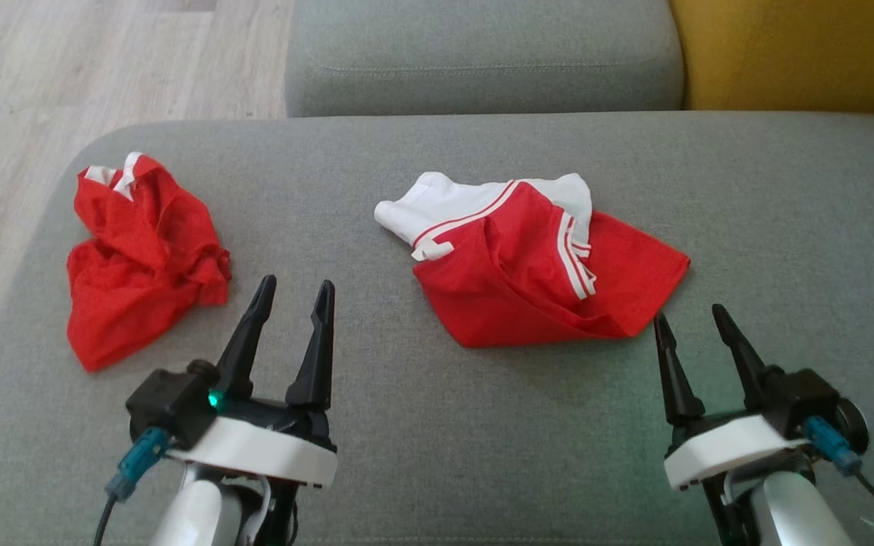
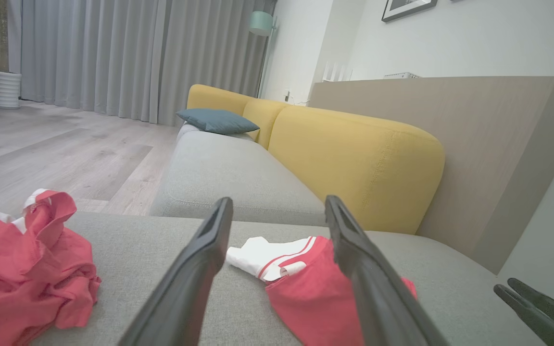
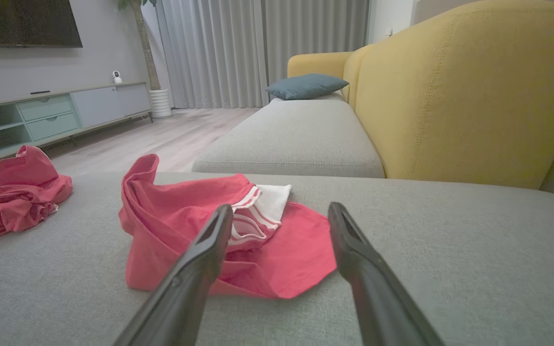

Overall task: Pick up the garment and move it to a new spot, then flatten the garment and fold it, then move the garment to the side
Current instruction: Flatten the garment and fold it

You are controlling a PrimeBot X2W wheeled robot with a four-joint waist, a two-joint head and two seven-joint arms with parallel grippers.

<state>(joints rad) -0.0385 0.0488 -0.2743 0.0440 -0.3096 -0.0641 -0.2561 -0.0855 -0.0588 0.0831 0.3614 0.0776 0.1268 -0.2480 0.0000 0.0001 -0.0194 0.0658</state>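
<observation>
A red and white garment [image 1: 536, 265] with white stripes lies crumpled in the middle of the grey sofa seat [image 1: 437, 425]; it shows between the fingers in the left wrist view [image 2: 306, 288] and the right wrist view [image 3: 238, 240]. A second crumpled red garment [image 1: 141, 258] lies at the seat's left end [image 2: 22, 269] [image 3: 12, 197]. My left gripper [image 1: 294, 292] stands open between the two garments, holding nothing. My right gripper [image 1: 691, 315] is open just off the striped garment's near right corner, empty.
The seat's left edge drops to a wooden floor [image 1: 42, 83]. Behind lies another grey seat cushion [image 1: 482, 61] and a yellow backrest [image 1: 801, 53]. A blue pillow [image 2: 217, 120] rests far along the sofa. A TV cabinet [image 3: 41, 115] stands across the room.
</observation>
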